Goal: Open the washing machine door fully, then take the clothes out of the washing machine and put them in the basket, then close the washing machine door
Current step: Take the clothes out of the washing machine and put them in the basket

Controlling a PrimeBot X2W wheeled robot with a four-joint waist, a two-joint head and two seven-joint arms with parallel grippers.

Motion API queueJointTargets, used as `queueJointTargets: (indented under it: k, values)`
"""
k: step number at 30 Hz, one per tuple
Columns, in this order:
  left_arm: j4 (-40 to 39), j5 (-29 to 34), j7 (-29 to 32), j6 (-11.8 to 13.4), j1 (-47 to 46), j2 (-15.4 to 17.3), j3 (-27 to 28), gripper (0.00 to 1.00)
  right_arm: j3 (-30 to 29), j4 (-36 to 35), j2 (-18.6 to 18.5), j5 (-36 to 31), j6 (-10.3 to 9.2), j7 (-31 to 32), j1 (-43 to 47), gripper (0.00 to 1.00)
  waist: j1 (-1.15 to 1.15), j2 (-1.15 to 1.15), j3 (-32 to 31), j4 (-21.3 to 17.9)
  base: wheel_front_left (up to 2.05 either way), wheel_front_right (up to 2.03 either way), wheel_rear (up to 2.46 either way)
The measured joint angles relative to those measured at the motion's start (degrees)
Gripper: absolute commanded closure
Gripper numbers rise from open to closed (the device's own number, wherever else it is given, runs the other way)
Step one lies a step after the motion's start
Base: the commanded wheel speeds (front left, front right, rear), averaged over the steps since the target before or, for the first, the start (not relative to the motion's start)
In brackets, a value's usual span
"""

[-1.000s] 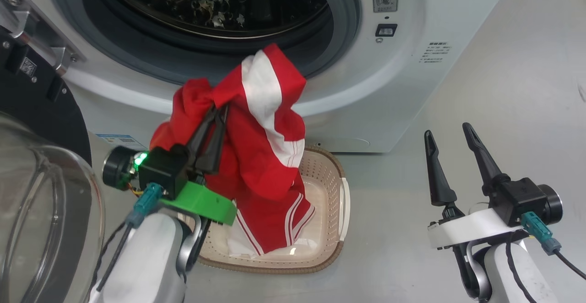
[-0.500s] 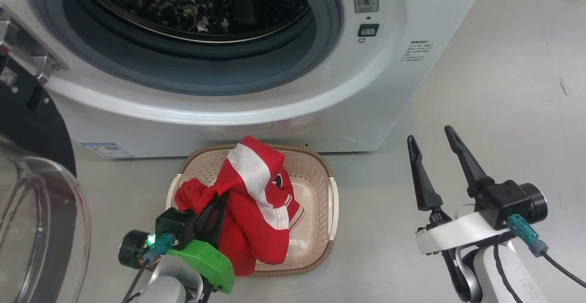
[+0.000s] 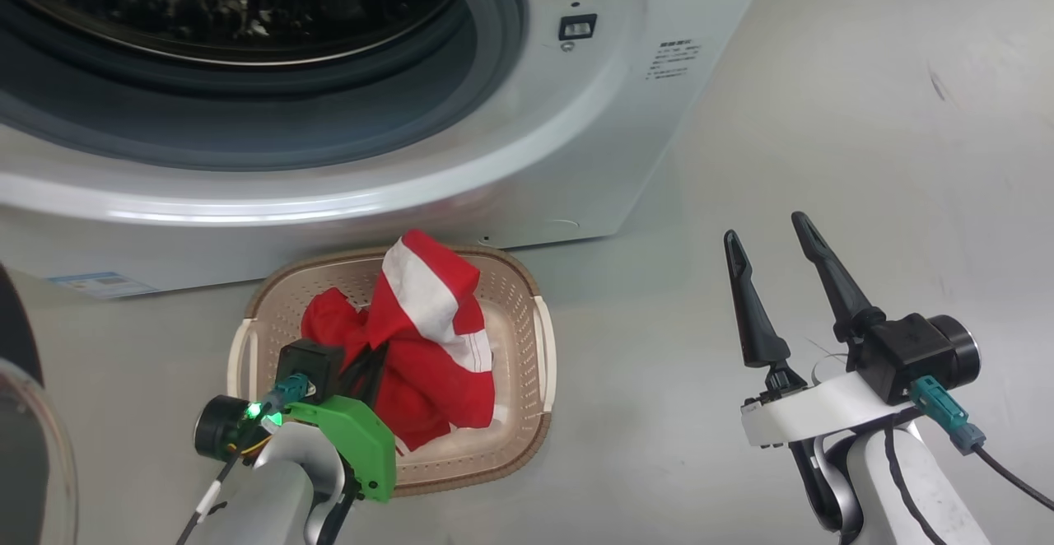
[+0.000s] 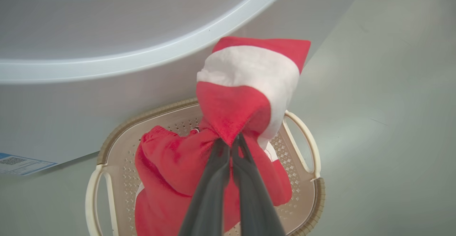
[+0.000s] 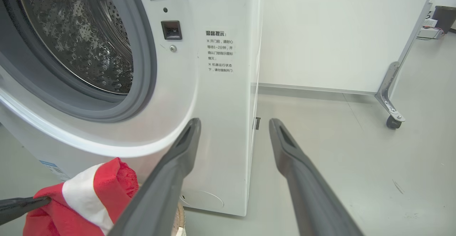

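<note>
So my left gripper (image 4: 229, 142) is pinched tight on a fold of the red-and-white sports garment (image 3: 424, 339), holding it low in the cream basket (image 3: 502, 263). The basket sits on the floor right under the washing machine (image 3: 576, 133) opening, about 7 o'clock in my head cam. The top of the cloth stands up because I've got it by the bunch; the bulk looks settled inside the rim. The right gripper (image 3: 764, 228) is spread wide and empty at 4 o'clock, parked clear. The door (image 3: 12, 323) hangs open at 8 o'clock. I reckon letting go comes next, then checking the drum (image 5: 82, 32) for leftovers.
</note>
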Motion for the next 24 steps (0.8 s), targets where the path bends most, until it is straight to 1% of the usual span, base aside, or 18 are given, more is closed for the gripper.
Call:
queueJointTargets:
  k: [5, 6, 7, 8, 9, 15, 18, 21, 24]
  values:
    - [6.27, -0.01, 2.02, -0.24, -2.59, 0.1, 0.45, 1.0, -0.14, -0.41, 0.05, 0.1, 0.0, 0.0, -0.87, 0.0, 0.0, 0.0, 1.72, -1.87, 0.0, 0.0, 0.0]
    - [7.39, -0.02, 2.15, -0.24, -3.04, 0.12, 0.64, 0.92, -0.19, -0.42, 0.08, 0.1, 0.0, 0.0, -0.96, 0.0, 0.0, 0.0, 2.01, -2.18, 0.0, 0.0, 0.0]
    - [8.57, -0.1, 2.72, -0.24, -3.48, 0.11, 0.87, 0.23, -0.38, -0.43, 0.12, 0.11, -0.08, 0.0, -1.0, 0.0, 0.0, 0.0, 2.27, -2.46, 0.0, 0.0, 0.0]
    - [9.61, -0.11, 3.25, -0.24, -3.89, 0.11, 0.96, 0.23, -0.63, -0.46, 0.15, 0.16, -0.09, 0.0, -1.04, 0.0, 0.0, 0.0, 2.54, -2.69, 0.0, 0.0, 0.0]
    - [10.51, -0.13, 3.37, -0.23, -4.22, 0.09, 1.07, 0.0, -0.8, -0.46, 0.14, 0.35, -0.09, 0.0, -1.09, 0.0, 0.0, 0.0, 2.76, -2.87, 0.0, 0.0, 0.0]
    - [13.5, -0.13, 3.23, 0.31, -6.37, 0.02, 1.46, 0.0, -1.52, -0.53, 0.25, 0.44, -0.42, 0.0, -1.39, 0.0, 0.0, 0.0, 3.27, -3.01, 0.0, 0.0, 0.0]
    - [13.88, -0.13, 1.27, 0.48, -6.99, 0.02, 1.72, 0.0, -1.93, -0.58, 0.26, 0.44, -0.82, 0.0, -1.41, 0.0, 0.0, 0.0, 3.17, -2.44, 0.0, 0.0, 0.0]
    - [13.86, -0.13, -0.97, 0.97, -7.12, -0.05, 2.33, 0.0, -2.54, -0.62, 0.25, 0.44, -0.83, 0.0, -1.41, 0.0, 0.0, 0.0, 2.99, -1.67, 0.0, 0.0, 0.0]
    - [13.36, -0.16, -3.83, 1.93, -7.21, -0.09, 3.37, 0.0, -2.81, -0.64, 0.25, 0.43, -0.85, 0.0, -1.41, 0.0, 0.0, 0.0, 2.71, -0.72, 0.0, 0.0, 0.0]
